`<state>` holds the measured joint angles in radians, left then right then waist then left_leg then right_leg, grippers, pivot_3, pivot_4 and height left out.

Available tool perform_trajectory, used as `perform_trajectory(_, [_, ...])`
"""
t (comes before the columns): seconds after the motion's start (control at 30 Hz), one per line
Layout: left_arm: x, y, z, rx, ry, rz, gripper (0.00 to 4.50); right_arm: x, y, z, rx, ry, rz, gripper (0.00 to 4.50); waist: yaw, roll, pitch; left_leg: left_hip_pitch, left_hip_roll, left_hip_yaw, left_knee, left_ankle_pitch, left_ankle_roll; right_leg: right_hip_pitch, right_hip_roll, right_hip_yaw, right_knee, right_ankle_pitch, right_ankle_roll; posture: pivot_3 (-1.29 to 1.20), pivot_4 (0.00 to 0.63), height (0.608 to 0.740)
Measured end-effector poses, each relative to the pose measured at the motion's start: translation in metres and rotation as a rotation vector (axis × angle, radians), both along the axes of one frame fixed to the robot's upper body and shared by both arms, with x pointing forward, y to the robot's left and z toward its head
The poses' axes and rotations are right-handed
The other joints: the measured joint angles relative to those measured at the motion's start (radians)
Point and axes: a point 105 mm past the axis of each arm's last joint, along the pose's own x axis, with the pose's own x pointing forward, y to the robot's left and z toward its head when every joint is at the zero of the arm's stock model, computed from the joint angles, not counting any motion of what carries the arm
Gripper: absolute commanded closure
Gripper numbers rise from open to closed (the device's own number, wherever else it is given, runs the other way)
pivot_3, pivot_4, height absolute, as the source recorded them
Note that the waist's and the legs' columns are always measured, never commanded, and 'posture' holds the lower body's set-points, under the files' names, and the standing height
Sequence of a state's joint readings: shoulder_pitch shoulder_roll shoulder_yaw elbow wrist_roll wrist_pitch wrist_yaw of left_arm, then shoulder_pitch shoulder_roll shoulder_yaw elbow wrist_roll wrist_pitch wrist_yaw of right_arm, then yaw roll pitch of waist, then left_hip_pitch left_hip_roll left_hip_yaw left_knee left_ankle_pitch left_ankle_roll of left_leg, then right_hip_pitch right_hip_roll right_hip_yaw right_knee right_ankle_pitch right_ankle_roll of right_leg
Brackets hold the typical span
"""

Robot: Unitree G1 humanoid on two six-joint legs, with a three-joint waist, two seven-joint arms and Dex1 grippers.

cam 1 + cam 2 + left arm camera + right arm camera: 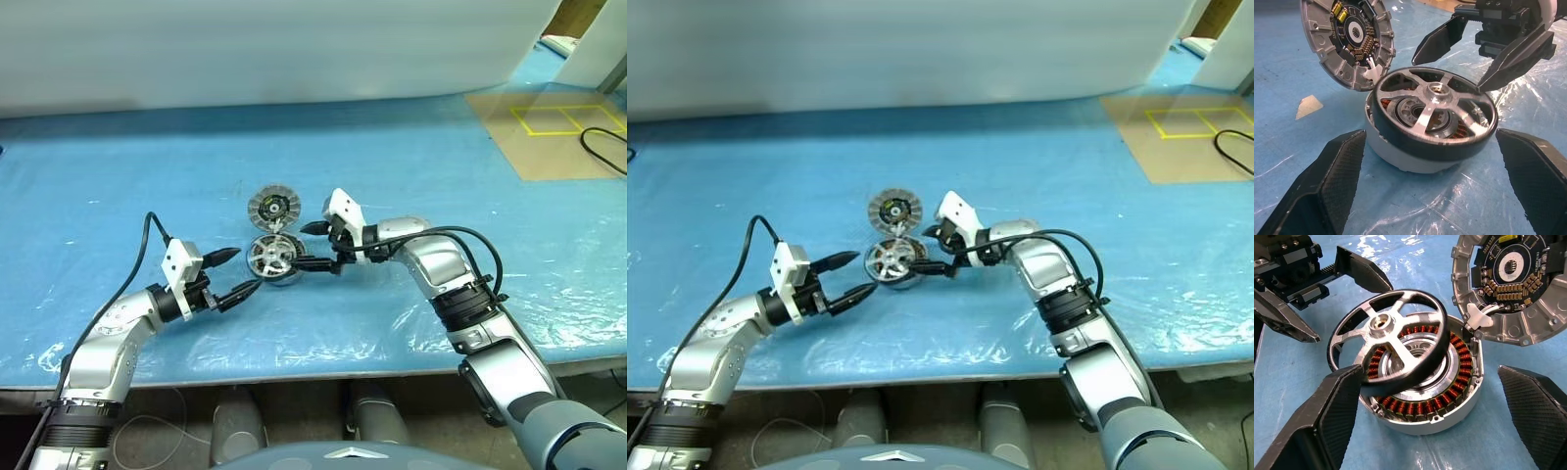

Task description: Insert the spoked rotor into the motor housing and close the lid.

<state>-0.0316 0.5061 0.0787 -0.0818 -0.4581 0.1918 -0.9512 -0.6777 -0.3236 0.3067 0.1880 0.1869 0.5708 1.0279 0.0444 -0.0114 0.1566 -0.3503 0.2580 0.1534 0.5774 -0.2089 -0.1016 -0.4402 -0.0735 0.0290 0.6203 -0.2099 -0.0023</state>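
The right gripper [312, 247] stood spread, holding nothing, the left gripper [238, 271] likewise. Between them the black spoked rotor [1388, 340] rested tilted on the silver copper-wound motor housing [1449, 396]. It likely needed pressing flat before the ribbed grey lid [1508, 289] closed.

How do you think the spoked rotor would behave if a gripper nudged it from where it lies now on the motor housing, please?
The spoked rotor lies tilted on the motor housing, not seated, so a nudge would probably tip or slide it. Its solid rim and metal-looking spokes suggest it is stiff. Being round, it might roll if it dropped onto the blue sheet on edge.
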Motion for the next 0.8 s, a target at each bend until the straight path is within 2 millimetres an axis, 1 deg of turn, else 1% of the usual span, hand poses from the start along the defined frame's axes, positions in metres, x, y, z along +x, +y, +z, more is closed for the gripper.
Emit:
perform_trajectory(0.1, [0.0, 0.0, 0.0, 0.0, 0.0, 0.0, 0.0, 0.003, -0.001, 0.006, 0.005, -0.016, -0.003, 0.05, 0.0, 0.0, 0.0, 0.0, 0.0, 0.0, 0.0, 0.0, 0.0, 0.0, 0.0, 0.0, 0.0, 0.0, 0.0, 0.0, 0.15, 0.74])
perform_trajectory(0.4, [0.0, 0.0, 0.0, 0.0, 0.0, 0.0, 0.0, 0.008, -0.001, 0.016, 0.058, -0.021, -0.026, 0.05, 0.0, 0.0, 0.0, 0.0, 0.0, 0.0, 0.0, 0.0, 0.0, 0.0, 0.0, 0.0, 0.0, 0.0, 0.0, 0.0, 0.15, 0.74])
perform_trajectory(0.6, [0.0, 0.0, 0.0, 0.0, 0.0, 0.0, 0.0, 0.011, 0.004, 0.026, 0.114, -0.044, -0.043, 0.05, 0.0, 0.0, 0.0, 0.0, 0.0, 0.0, 0.0, 0.0, 0.0, 0.0, 0.0, 0.0, 0.0, 0.0, 0.0, 0.0, 0.15, 0.74])
perform_trajectory(0.8, [0.002, 0.002, 0.002, 0.004, -0.012, 0.007, 0.0, 0.021, 0.001, 0.036, 0.159, -0.089, -0.089, 0.05, 0.0, 0.0, 0.0, 0.0, 0.0, 0.0, 0.0, 0.0, 0.0, 0.0, 0.0, 0.0, 0.0, 0.0, 0.0, 0.0, 0.15, 0.74])
